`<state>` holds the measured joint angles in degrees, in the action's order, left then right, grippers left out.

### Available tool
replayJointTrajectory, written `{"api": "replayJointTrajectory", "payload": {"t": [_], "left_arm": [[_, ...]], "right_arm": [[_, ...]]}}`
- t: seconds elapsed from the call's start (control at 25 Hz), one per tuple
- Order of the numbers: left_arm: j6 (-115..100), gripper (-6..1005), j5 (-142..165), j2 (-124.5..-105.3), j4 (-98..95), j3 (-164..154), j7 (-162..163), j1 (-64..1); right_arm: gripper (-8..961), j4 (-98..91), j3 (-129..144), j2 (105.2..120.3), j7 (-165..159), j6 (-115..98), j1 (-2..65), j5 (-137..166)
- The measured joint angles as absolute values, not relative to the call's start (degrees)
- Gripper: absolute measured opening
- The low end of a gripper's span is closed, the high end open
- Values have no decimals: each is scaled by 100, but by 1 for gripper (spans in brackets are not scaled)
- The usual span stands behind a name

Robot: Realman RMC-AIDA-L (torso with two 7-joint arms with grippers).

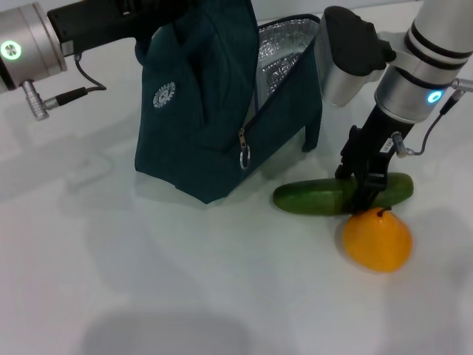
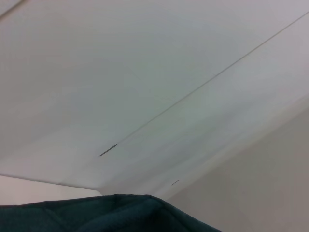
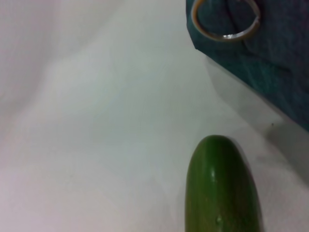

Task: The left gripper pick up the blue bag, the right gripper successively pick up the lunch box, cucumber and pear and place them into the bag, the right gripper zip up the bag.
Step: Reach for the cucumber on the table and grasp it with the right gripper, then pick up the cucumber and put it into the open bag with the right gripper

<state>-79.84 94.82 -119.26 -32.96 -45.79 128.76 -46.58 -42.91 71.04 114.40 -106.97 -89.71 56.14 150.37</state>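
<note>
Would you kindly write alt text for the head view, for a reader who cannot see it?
The right pincer reaches down onto a green cucumber lying on the white table, with an orange-yellow pear just in front. Beside them the blue bag stands unzipped, foil lining showing, its top held up at the left arm's end.

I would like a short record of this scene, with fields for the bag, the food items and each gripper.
bag: dark teal-blue fabric bag, unzipped, foil lining showing
cucumber: dark green cucumber on white table, beside bag
pear: orange-yellow pear touching cucumber
lunch box: not visible
right gripper: down at cucumber
left gripper: at bag top
</note>
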Motion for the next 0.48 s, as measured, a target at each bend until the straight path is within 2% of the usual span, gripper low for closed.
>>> {"api": "replayJointTrajectory", "payload": {"t": [0.04, 0.48], "left_arm": [[-7985, 54, 9482, -11926, -3296, -4579, 12876, -4658], [-7990, 53, 9488, -11926, -3299, -4579, 12896, -4658]], "right_arm": [[631, -4292, 7119, 11438, -10713, -8978, 5613, 15043], [629, -4307, 7220, 11494, -10795, -8986, 5607, 15286]]}}
